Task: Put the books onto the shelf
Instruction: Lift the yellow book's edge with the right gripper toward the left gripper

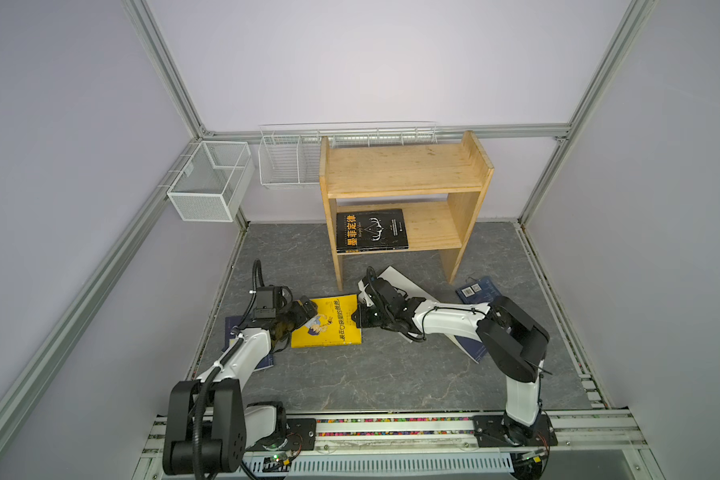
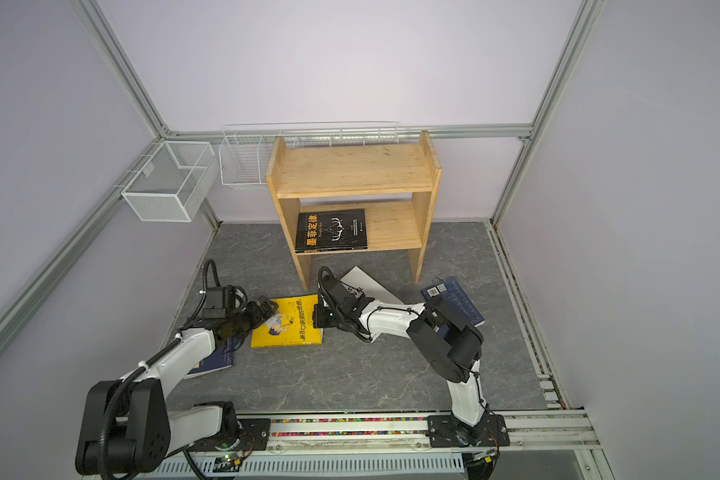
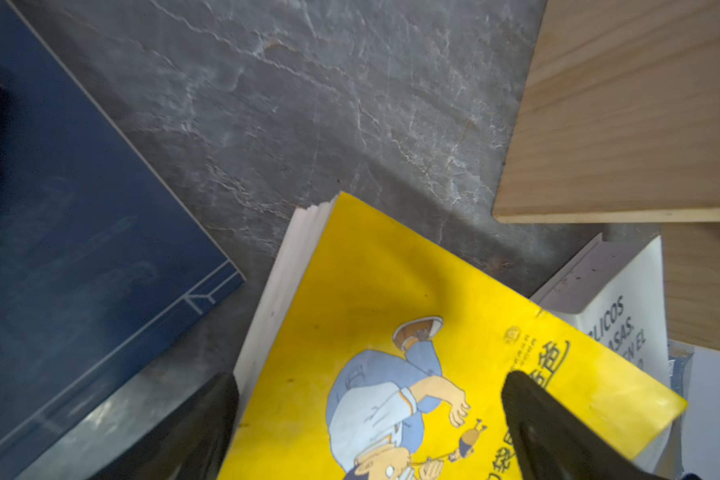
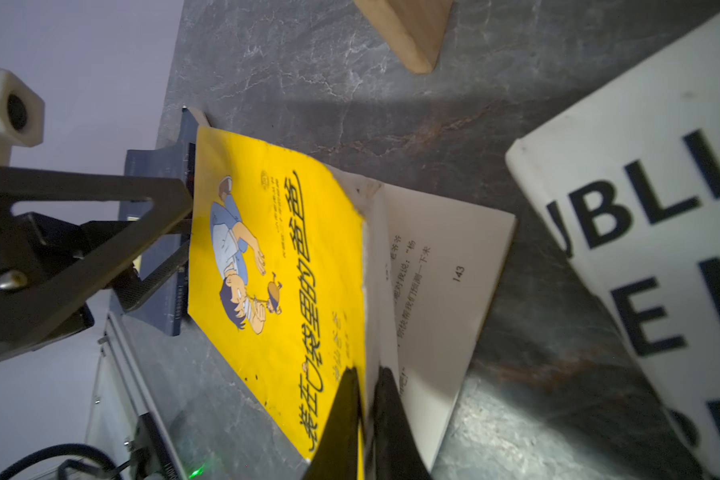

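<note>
A navy book (image 3: 80, 228) lay nearest on the bench (image 1: 350, 374), just beside the yellow book (image 1: 329, 328). The left end effector (image 3: 371, 376) stood wide open astride that book's page edge, one finger over the cover. The right end effector (image 4: 368, 370) was clamped on its cover and top pages, raised off the rest. Beyond lay the white book (image 4: 641, 208) and another navy one (image 1: 476, 289). Farther back, the shelf (image 1: 404, 166) held the black book (image 1: 371, 230) flat on its lower tier.
</note>
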Tool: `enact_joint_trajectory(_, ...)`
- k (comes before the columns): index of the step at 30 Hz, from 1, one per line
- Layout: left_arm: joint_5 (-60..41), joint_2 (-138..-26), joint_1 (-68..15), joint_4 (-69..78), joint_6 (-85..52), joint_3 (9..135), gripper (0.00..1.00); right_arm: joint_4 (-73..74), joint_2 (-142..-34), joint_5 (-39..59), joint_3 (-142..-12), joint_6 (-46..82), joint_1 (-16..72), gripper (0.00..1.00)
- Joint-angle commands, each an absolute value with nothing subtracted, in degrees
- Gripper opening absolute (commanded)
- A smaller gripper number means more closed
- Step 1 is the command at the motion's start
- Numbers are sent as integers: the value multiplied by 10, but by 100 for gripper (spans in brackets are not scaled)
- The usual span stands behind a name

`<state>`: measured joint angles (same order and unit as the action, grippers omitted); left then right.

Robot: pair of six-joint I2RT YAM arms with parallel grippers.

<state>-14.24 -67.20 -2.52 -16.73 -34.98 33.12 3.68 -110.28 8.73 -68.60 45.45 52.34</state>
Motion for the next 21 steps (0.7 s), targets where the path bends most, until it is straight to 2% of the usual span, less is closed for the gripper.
enact_joint_trajectory(1,-98,-602,-33,-264,-375,376,99,82,-1043,134,-692,521,512,7)
enact_joint_trajectory(4,-81,-546,-30,-305,-379,378,99,77,-1025,137,-691,547,500,7)
enact_joint_trajectory(11,-156,-467,-29,-359,-409,353,99,97,-1027,154,-698,588,484,7)
enact_joint_trajectory(14,-238,-457,-29,-294,-482,289,99,114,-1029,158,-694,603,478,7)
enact_joint_trajectory(16,-285,-457,-29,-194,-550,227,99,116,-1030,161,-698,606,478,7)
enact_joint_trajectory(18,-297,-457,-29,-85,-613,174,100,118,-1030,162,-698,608,477,7)
enact_joint_trajectory(21,-291,-467,-30,3,-672,140,100,123,-1031,164,-697,614,477,7)
